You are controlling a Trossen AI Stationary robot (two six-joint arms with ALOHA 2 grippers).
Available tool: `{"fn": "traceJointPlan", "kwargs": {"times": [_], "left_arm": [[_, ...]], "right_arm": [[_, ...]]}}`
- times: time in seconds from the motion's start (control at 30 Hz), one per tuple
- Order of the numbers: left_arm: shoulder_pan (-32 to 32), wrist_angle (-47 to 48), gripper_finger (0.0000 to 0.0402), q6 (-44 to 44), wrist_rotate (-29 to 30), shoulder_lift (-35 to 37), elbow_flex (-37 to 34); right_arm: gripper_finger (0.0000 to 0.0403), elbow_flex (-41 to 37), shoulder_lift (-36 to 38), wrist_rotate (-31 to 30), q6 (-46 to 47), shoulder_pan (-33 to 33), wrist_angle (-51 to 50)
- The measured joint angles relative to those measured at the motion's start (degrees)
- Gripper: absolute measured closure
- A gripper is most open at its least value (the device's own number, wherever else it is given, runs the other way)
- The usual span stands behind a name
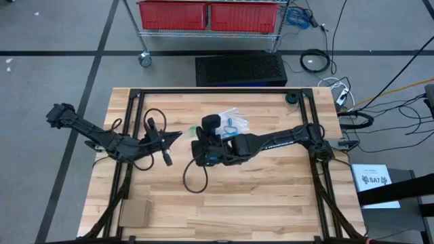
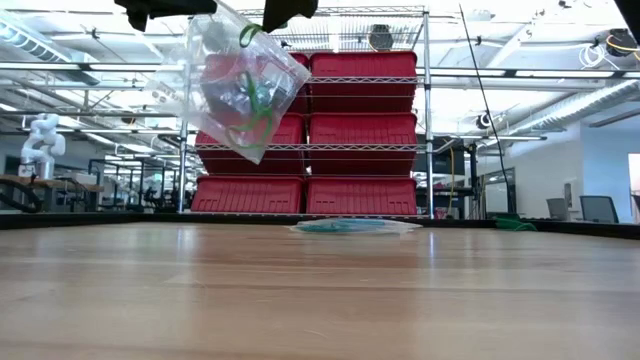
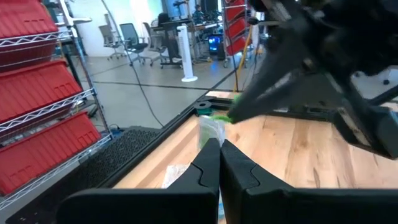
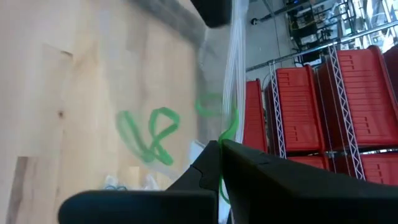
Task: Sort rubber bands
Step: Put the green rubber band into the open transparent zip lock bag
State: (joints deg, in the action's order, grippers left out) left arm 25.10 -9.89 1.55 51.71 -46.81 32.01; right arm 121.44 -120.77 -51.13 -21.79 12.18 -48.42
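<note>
While both the left claw (image 1: 182, 134) and the right claw (image 1: 196, 144) are clamped on the bag (image 2: 238, 88) holding green rubber bands (image 2: 256, 110) above the desk (image 1: 271, 190), we fear uneven pulling could tear it.

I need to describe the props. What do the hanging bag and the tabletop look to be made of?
Bag: seemingly thin clear plastic film, glossy; the red bins show through it.
Tabletop: apparently wood, light butcher-block strips with visible grain, smooth and faintly shiny.
</note>
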Motion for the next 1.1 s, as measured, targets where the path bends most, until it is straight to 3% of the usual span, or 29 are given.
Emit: {"fn": "traceJointPlan", "kwargs": {"times": [0.37,0.63,0.93,1.1], "left_arm": [[0.0,0.1,0.0401,0.4,-1.0,0.0,0.0],[0.0,0.1,0.0401,0.4,-1.1,0.0,0.0],[0.0,0.1,0.0401,0.4,-1.6,0.0,0.0],[0.0,0.1,0.0401,0.4,-2.1,0.0,0.0]], "right_arm": [[0.0403,0.0,0.9,1.0,-2.1,-1.0,0.2],[0.0403,0.0,0.9,7.0,-2.3,-1.1,1.1],[0.0400,0.0,0.9,21.1,5.3,-3.6,2.9],[0.0353,0.0,0.9,21.2,8.0,-4.5,3.5]]}}
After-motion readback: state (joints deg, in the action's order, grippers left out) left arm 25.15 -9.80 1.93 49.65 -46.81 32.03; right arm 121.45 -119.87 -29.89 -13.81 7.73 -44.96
